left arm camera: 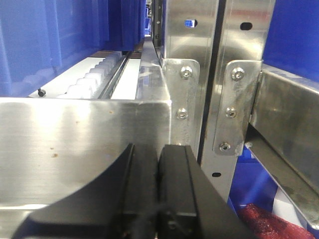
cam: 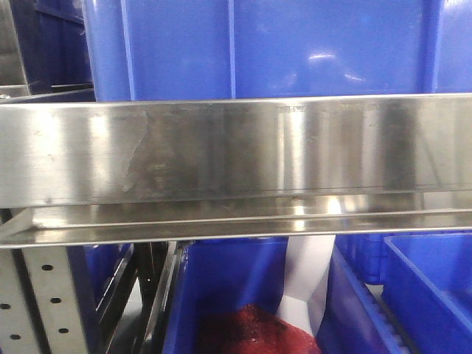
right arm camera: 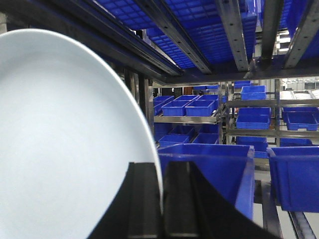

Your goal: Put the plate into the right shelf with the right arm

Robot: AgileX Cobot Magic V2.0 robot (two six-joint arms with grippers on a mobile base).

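In the right wrist view the white plate (right arm camera: 65, 139) fills the left half, held on edge. My right gripper (right arm camera: 160, 172) is shut on the plate's rim, one black finger on each side. It is inside the right shelf, under dark rails (right arm camera: 164, 35) and blue bin bottoms. In the front view the shelf's wide stainless rail (cam: 236, 147) spans the frame; no plate or arm shows there. In the left wrist view my left gripper (left arm camera: 159, 152) is shut and empty, close in front of a steel rail (left arm camera: 79, 144).
Blue bins (cam: 258, 44) stand above the rail and others below (cam: 428, 287). A red mesh item (cam: 251, 332) lies in a lower bin. Perforated uprights (left arm camera: 234, 94) with bolts stand right of the left gripper. A blue bin (right arm camera: 209, 169) sits just beyond the right gripper.
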